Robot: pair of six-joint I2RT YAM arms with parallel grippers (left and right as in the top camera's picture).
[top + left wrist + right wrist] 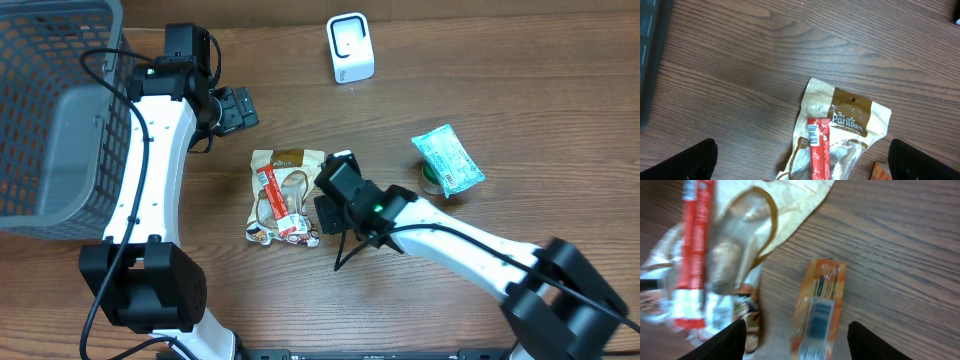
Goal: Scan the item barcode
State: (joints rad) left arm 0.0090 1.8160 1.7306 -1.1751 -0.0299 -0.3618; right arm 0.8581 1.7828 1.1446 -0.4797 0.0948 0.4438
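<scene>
1. Over the middle of the table (300,90), the right claw (796,328) stands with jaws apart, gripping nothing. The left claw (802,150) gapes wide and empty above the bag (840,135).
2. Between the right claw's jaws the orange packet (819,307) lies flat on the wood, just beside the bag, apparently touching neither jaw.
3. Overhead, the right claw hides the orange packet. Its label is too blurred to read.
</scene>
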